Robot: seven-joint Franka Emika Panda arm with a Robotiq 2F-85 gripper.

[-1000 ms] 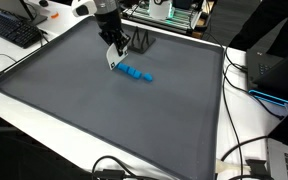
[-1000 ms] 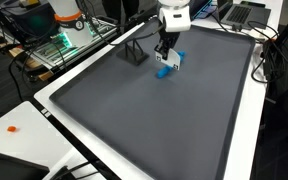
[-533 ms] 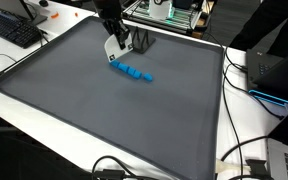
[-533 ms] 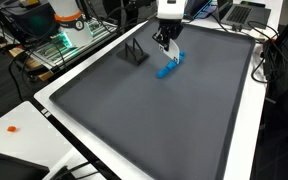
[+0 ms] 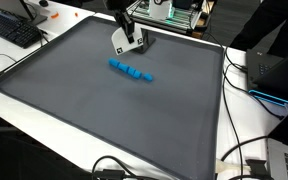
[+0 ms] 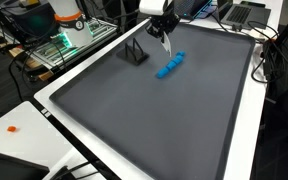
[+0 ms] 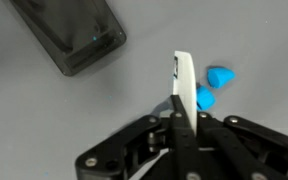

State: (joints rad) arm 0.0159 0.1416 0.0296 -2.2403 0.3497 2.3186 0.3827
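Note:
My gripper (image 5: pixel 120 26) hangs above the back of the grey mat and is shut on a thin white flat strip (image 5: pixel 119 42). In the wrist view the strip (image 7: pixel 184 75) sticks out from between the closed fingers of the gripper (image 7: pixel 181 116). A row of small blue blocks (image 5: pixel 131 71) lies on the mat below and in front of the gripper, apart from it. It also shows in an exterior view (image 6: pixel 170 66), with the gripper (image 6: pixel 161 22) above it. Two of the blue blocks (image 7: pixel 220 76) show in the wrist view, right of the strip.
A small black stand (image 5: pixel 140 42) sits on the mat close to the gripper; it also shows in an exterior view (image 6: pixel 134 53) and in the wrist view (image 7: pixel 69 35). The grey mat (image 5: pixel 104 120) has a raised rim. A keyboard (image 5: pixel 12 28), cables and electronics surround it.
The gripper has risen and moved back, away from the blue row, carrying the white strip with it. The blue blocks stay on the mat.

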